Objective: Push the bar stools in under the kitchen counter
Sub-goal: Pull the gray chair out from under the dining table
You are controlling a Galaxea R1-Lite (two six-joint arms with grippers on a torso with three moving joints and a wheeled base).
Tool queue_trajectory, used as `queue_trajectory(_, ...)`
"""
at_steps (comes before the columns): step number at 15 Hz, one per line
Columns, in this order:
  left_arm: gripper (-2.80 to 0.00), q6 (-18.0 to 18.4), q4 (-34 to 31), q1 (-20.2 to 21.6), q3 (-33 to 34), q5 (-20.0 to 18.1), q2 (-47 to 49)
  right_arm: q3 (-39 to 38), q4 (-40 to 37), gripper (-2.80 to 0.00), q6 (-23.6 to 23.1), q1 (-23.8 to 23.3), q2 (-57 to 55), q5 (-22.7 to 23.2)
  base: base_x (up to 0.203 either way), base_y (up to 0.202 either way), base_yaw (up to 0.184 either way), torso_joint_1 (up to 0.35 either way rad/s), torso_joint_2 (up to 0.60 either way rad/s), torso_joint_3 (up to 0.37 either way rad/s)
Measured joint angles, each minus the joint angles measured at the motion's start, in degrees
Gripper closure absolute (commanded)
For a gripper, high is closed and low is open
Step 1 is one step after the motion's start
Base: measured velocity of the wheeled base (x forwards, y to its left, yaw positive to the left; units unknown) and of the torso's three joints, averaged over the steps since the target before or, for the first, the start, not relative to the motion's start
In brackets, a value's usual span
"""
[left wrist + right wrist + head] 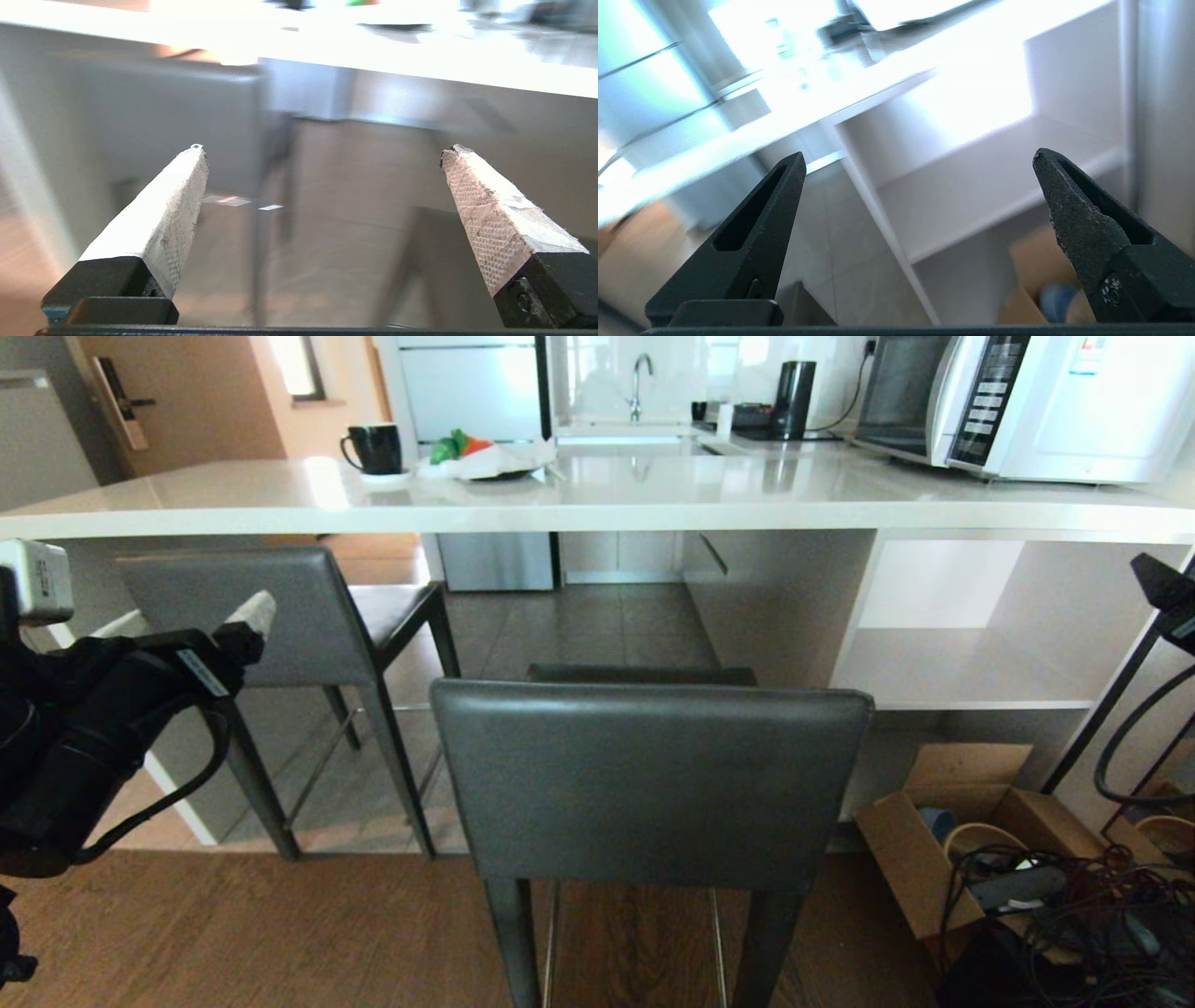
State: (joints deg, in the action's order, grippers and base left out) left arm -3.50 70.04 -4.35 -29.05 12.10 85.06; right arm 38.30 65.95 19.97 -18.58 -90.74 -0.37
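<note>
I am looking down from the head camera at the kitchen counter [597,504], my landmark for everything here. The nearer bar stool [649,784] is standing out from the counter edge on the wood floor, its backrest facing me and its seat only just reaching under the slab. The second bar stool [280,616], toward the counter's left end, is sitting tucked further in, its backrest right below the counter's front edge. My left gripper [322,154] is hanging in the air in front of that second stool, below counter height, arm raised and reaching forward with the fingers pointing toward the counter; the jaws are standing wide apart with nothing between them, and the taped fingers [168,205] are touching nothing. My right gripper [920,158] is showing only as a dark edge at the far right in the head view, below the counter's right end; its wrist camera is tilted, looking at the open shelf [971,186] under the counter, and its black jaws are also spread wide and empty. A cardboard box [943,840] is lying on the floor below that shelf.
</note>
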Motion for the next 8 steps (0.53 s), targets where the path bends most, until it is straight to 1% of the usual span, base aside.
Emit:
queue_trajectory(1, -2.80, 0.6, -3.2, -1.7, -0.9, 4.5, -1.4, 1.6, -5.8, -2.80, 0.9, 1.0, 2.5, -2.4, 0.000, 0.000, 0.000, 0.000, 0.00, 0.000)
queue_trajectory(2, -2.80, 0.7, -5.9, -3.6, -1.6, 8.2, -3.0, 2.8, -11.3, -2.80, 1.4, 2.4, 5.4, -3.5, 0.000, 0.000, 0.000, 0.000, 0.00, 0.000)
queue_trajectory(3, -2.80, 0.9, -8.0, -5.6, -2.1, 10.4, -4.9, 3.6, -15.6, -2.80, 1.6, 4.1, 8.4, -3.9, 0.000, 0.000, 0.000, 0.000, 0.00, 0.000)
queue_trajectory(4, -2.80, 1.1, -10.4, -7.8, -2.4, 12.0, -7.6, 4.1, -19.3, -2.80, 1.7, 6.0, 11.9, -3.7, 0.000, 0.000, 0.000, 0.000, 0.00, 0.000)
queue_trajectory(5, -2.80, 1.4, -13.2, -9.2, -2.5, 12.7, -10.5, 4.4, -21.5, -2.80, 1.5, 7.7, 15.3, -3.1, 0.000, 0.000, 0.000, 0.000, 0.00, 0.000)
queue_trajectory(7, -2.80, 3.1, -17.1, -9.8, -2.5, 13.1, -16.5, 4.2, -24.1, -2.80, -0.7, 9.6, 21.9, -0.6, 0.000, 0.000, 0.000, 0.000, 0.00, 0.000)
queue_trajectory(8, -2.80, 4.3, -18.5, -9.2, -2.2, 13.2, -19.9, 3.1, -25.4, -2.80, -2.3, 10.2, 25.6, 1.0, 0.000, 0.000, 0.000, 0.000, 0.00, 0.000)
